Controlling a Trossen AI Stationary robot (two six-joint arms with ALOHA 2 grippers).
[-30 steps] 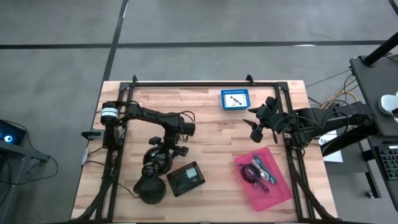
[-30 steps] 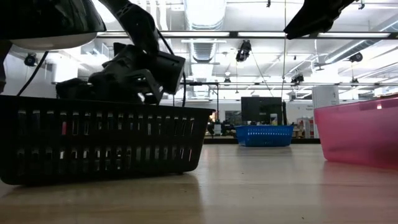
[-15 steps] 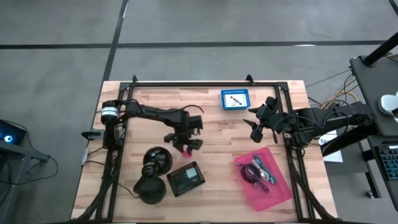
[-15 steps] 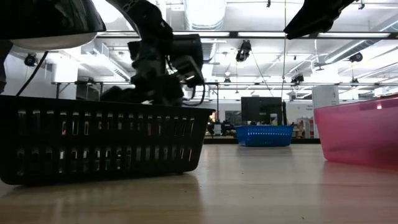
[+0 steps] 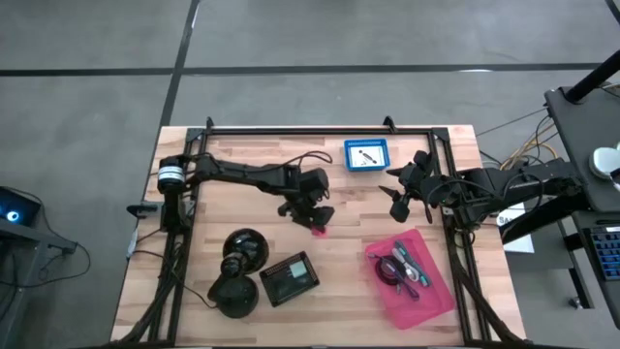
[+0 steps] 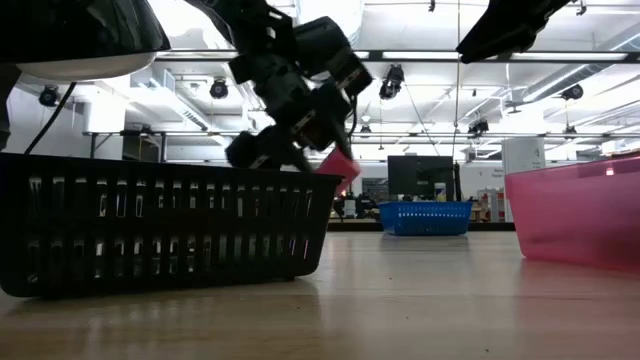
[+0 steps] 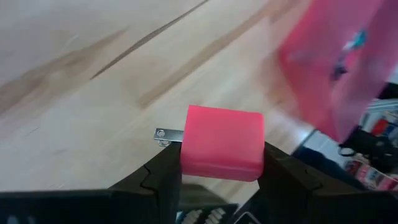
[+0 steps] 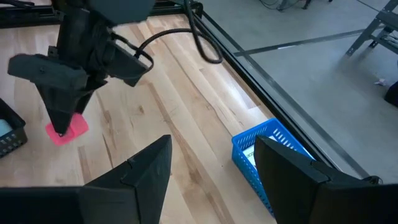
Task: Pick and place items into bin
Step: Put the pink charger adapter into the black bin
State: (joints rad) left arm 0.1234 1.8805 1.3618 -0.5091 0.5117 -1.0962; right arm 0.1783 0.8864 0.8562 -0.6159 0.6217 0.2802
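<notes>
Pale wooden table (image 5: 242, 145): left gripper (image 5: 318, 225) clamps a smooth pink block (image 7: 221, 143); right gripper (image 5: 396, 202) spread apart.

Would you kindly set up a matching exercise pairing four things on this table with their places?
Things:
1. pink plug
2. pink bin
3. blue basket
4. black basket

Places:
A. far edge of the table
B. beside the black domed objects
C. in the left gripper
D. near the right arm's side, holding small items

Pairs: 1-C, 2-D, 3-A, 4-B
</notes>
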